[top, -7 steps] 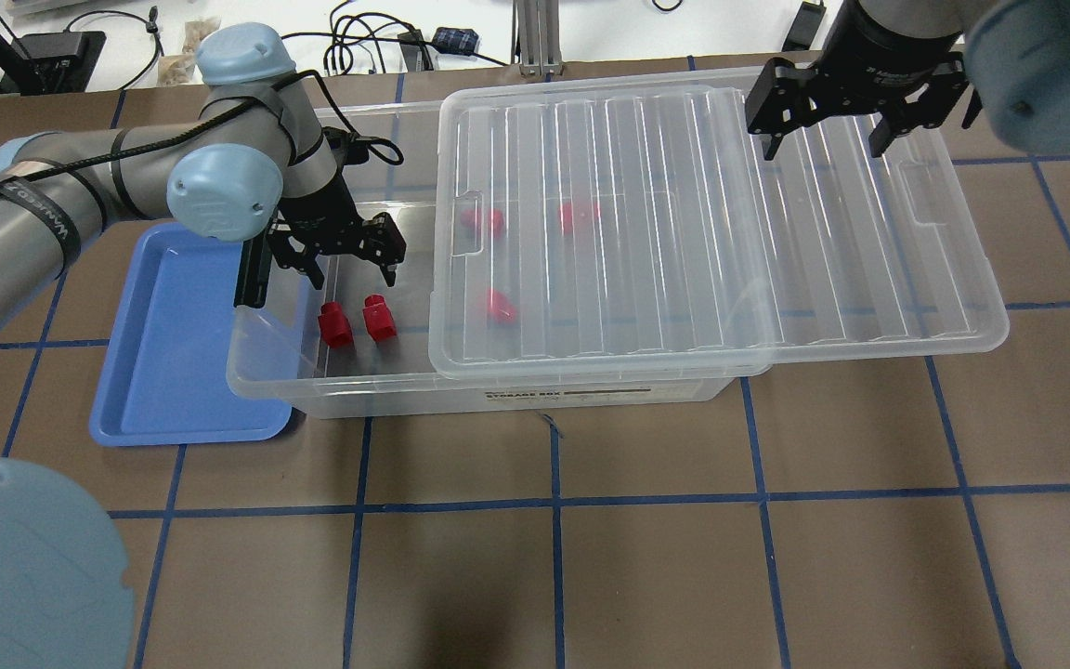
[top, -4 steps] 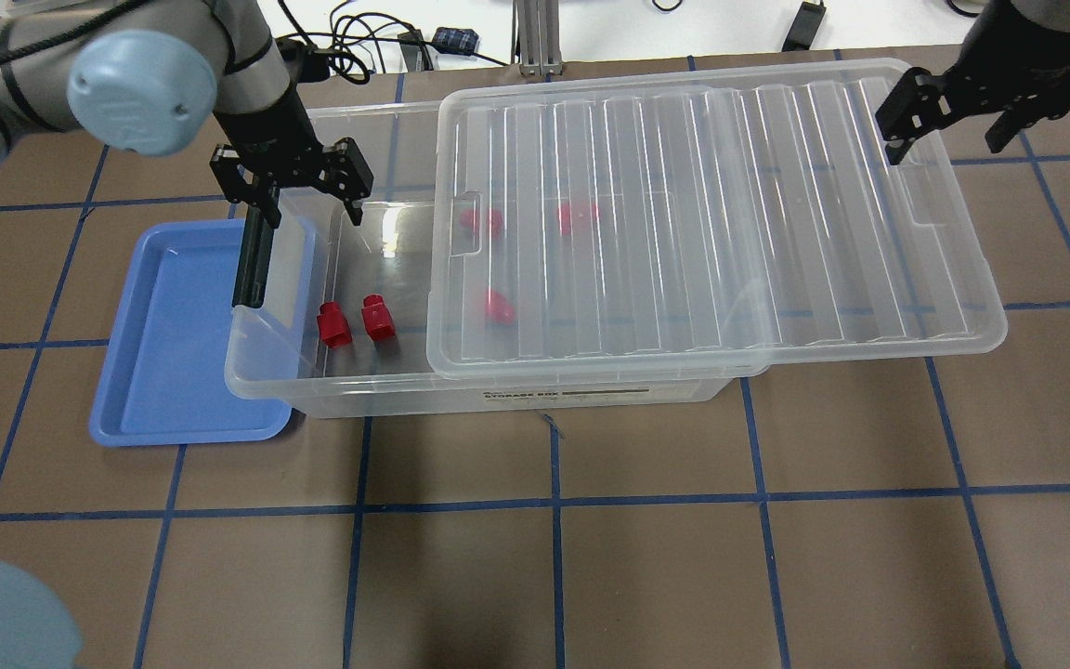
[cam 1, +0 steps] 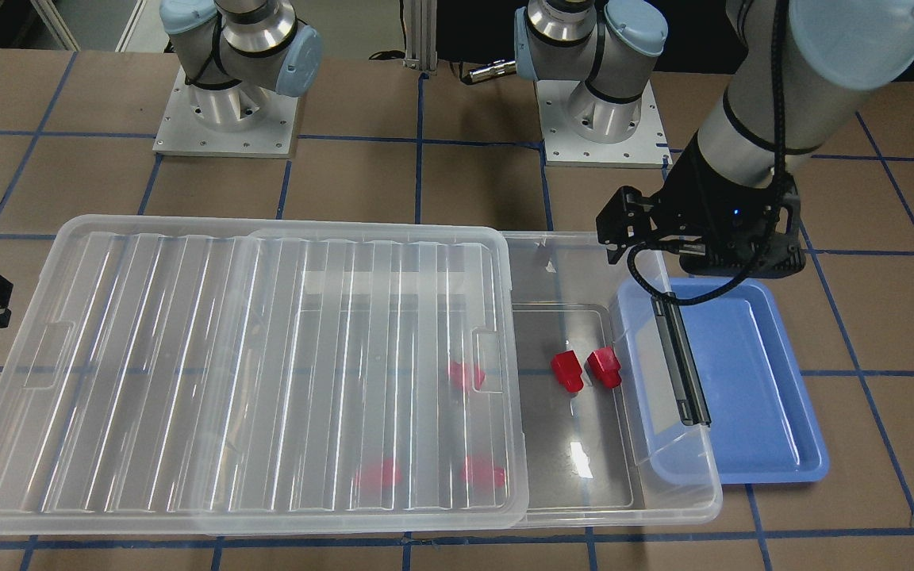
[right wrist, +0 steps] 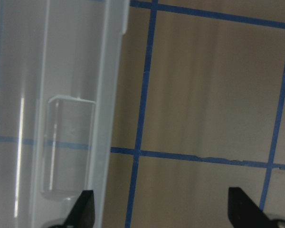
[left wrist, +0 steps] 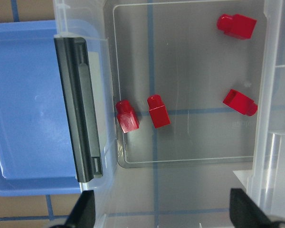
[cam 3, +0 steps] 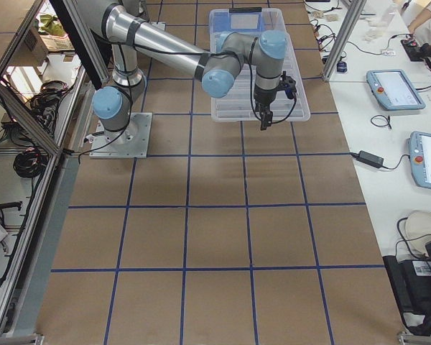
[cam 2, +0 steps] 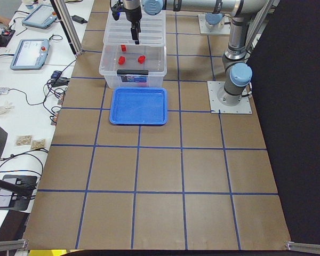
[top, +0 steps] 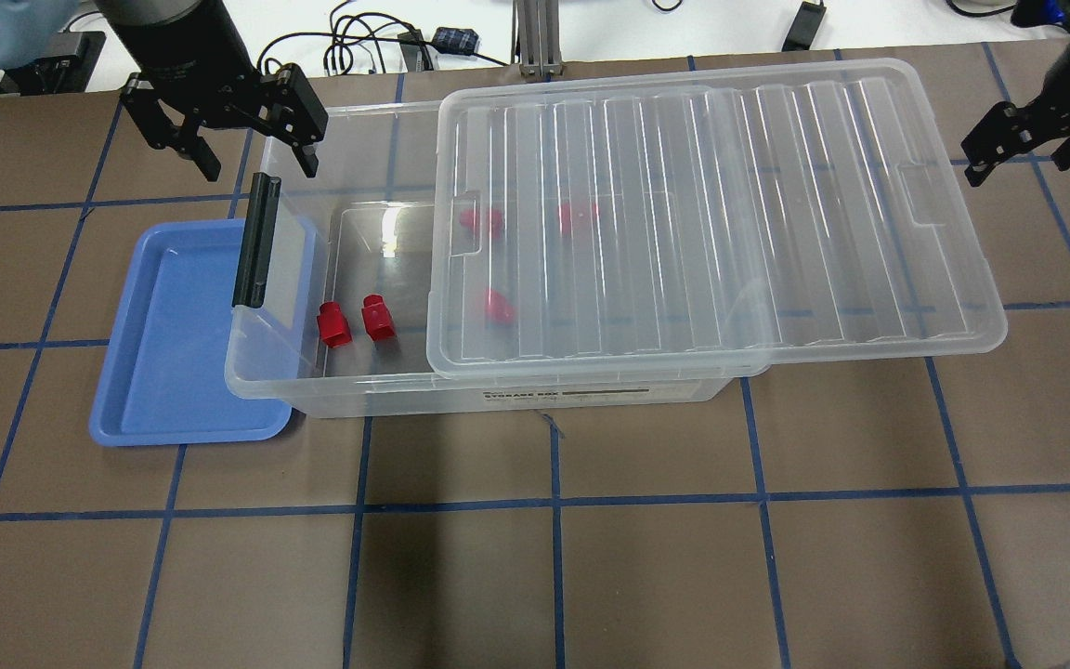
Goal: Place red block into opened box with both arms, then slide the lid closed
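Note:
Two red blocks [top: 335, 325] [top: 378, 319] lie in the uncovered left part of the clear box [top: 405, 396]; more red blocks [top: 500, 305] show blurred under the lid. The ribbed clear lid [top: 684, 214] rests on the box, covers its right part and juts past its right end. My left gripper [top: 258, 169] hangs open and empty above the box's far-left corner, near the black latch [top: 254, 242]. In the left wrist view, the left gripper [left wrist: 164, 213] looks down on the two blocks [left wrist: 157, 110]. My right gripper [top: 1016, 167] is open and empty beyond the lid's right short end, its notch [right wrist: 69, 147] beside it.
An empty blue tray [top: 173, 372] lies against the box's left end, partly under the latch rim. Cables and small devices [top: 386, 42] lie along the table's far edge. Both arm bases [cam 1: 600, 119] stand behind the box in the front-facing view.
My left gripper rose almost straight up, above the box's far-left corner. My right gripper moved right, off the lid, to beyond its short end. Both stayed open.

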You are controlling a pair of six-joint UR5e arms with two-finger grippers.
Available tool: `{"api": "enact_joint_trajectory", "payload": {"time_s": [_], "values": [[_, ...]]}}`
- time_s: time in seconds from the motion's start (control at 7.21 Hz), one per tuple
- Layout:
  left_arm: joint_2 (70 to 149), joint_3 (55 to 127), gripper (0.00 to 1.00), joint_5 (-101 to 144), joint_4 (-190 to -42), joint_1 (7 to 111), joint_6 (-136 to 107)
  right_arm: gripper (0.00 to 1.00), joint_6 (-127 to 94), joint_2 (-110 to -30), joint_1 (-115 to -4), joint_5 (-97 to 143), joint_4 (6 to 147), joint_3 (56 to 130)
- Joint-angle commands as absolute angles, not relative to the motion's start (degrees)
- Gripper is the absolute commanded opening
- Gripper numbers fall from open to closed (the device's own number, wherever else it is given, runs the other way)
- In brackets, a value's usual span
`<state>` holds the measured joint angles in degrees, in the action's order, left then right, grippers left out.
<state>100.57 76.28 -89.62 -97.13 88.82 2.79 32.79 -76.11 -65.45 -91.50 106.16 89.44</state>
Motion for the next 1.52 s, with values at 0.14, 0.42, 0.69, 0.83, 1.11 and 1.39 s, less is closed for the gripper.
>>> {"api": "enact_joint_trajectory", "payload": {"time_s": [0.14,0.42,0.69,0.83,1.11,1.39], "values": [[97.6,84.1,1.00,-90.1,-90.8,87.0,3.3,1.00,36.5,-73.8,-62.1,-91.2,109.8,92.1],[95.1,88.0,1.00,-90.2,-88.8,86.9,3.3,1.00,32.4,-74.1,-63.0,-87.9,109.2,92.9],[93.9,89.1,1.00,-90.4,-89.6,87.0,2.6,1.00,30.1,-74.5,-64.9,-87.1,109.5,93.9],[93.7,89.1,1.00,-90.4,-90.4,86.8,2.6,1.00,28.8,-74.7,-65.9,-87.1,109.4,94.2],[93.7,89.8,1.00,-90.3,-90.1,86.8,2.5,1.00,26.2,-75.2,-69.3,-87.2,109.0,94.4],[93.7,90.0,1.00,-90.3,-89.5,86.8,2.5,1.00,21.2,-75.4,-72.9,-87.2,109.0,94.4]]}}
